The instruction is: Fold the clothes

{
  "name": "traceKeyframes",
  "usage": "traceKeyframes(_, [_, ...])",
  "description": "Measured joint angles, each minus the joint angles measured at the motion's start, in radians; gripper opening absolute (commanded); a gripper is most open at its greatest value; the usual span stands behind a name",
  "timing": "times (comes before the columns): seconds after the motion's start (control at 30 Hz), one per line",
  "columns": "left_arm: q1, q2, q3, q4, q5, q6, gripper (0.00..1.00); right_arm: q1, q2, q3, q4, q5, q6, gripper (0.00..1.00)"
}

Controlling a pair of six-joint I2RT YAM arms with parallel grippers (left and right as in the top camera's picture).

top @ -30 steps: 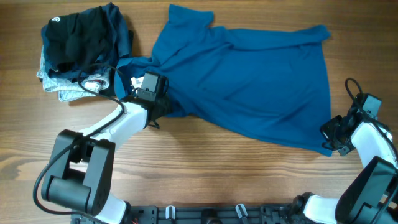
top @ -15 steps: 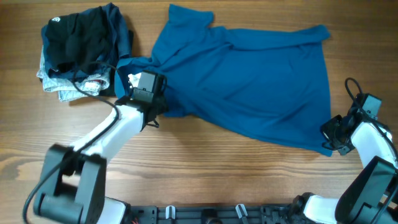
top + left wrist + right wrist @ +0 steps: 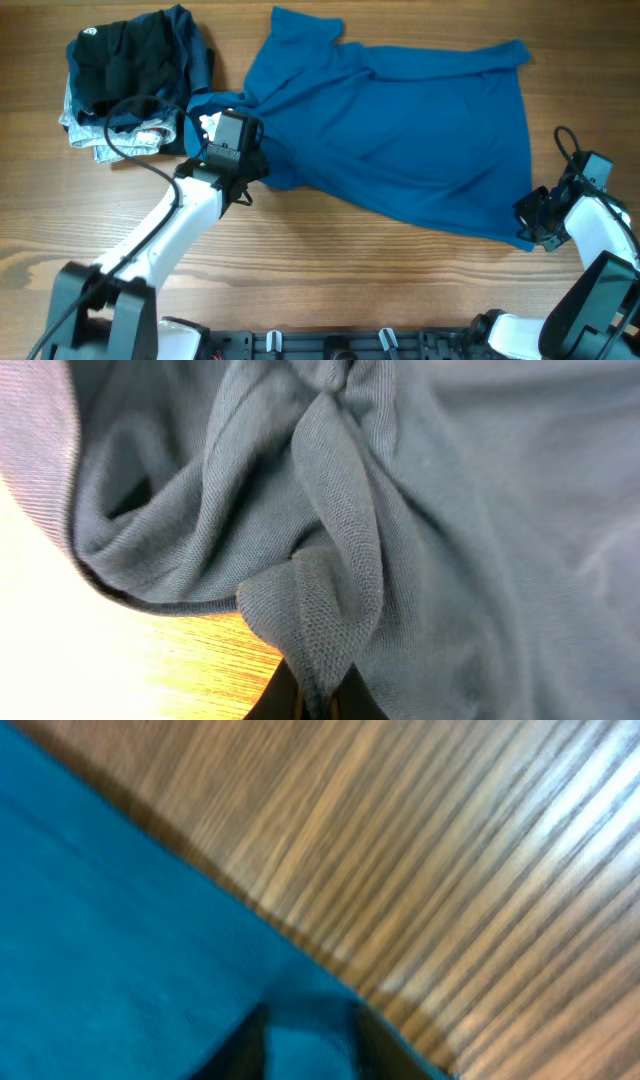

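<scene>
Broadly spread, creased teal clothes [image 3: 400, 130], left gripper [image 3: 318, 695] tight on a fold, right gripper [image 3: 308, 1038] parted.

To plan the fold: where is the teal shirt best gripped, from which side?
Probably the lower right hem corner of the teal shirt, from the right: it lies flat by the right claw. The left claw pinches the bunched left edge.

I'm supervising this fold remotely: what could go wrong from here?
The left gripper pinches a bunched wad of the teal shirt, so a pull may drag it crooked. The right gripper stands open over the shirt's corner, which could stay behind. The left arm's cable loops over the dark clothes pile and might snag it.
</scene>
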Motion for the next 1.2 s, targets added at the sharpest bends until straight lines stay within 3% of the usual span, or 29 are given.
traceKeyframes(0.1, [0.000,-0.029,0.000,-0.006,0.000,0.000,0.04,0.000,0.000,0.000,-0.032,-0.001,0.001,0.44])
traceKeyframes(0.13, [0.000,-0.029,0.000,-0.011,0.000,0.000,0.04,0.000,0.000,0.000,-0.039,-0.001,0.001,0.58])
traceKeyframes(0.27, [0.000,-0.029,0.000,-0.026,0.000,0.000,0.04,-0.001,0.000,0.002,-0.109,-0.004,-0.004,0.78])
traceKeyframes(0.43, [0.000,-0.029,0.000,-0.032,0.000,0.000,0.04,-0.001,0.000,0.002,-0.139,-0.035,-0.030,0.81])
traceKeyframes(0.5, [0.000,-0.029,0.000,-0.033,0.000,0.000,0.04,-0.001,0.000,0.002,-0.143,-0.039,-0.037,0.72])
traceKeyframes(0.6, [0.000,-0.029,0.000,-0.033,0.000,0.000,0.04,-0.001,0.000,0.002,-0.142,-0.042,-0.051,0.34])
traceKeyframes(0.7, [0.000,-0.029,0.000,-0.034,0.000,0.000,0.04,-0.001,0.000,0.002,-0.138,-0.042,-0.055,0.04])
traceKeyframes(0.97, [0.000,-0.034,0.001,-0.080,0.000,0.000,0.04,-0.001,0.000,0.018,-0.167,-0.090,-0.087,0.04])
traceKeyframes(1.2, [0.000,-0.199,0.135,-0.285,0.000,0.000,0.04,-0.001,-0.080,0.312,-0.396,-0.194,-0.179,0.05])
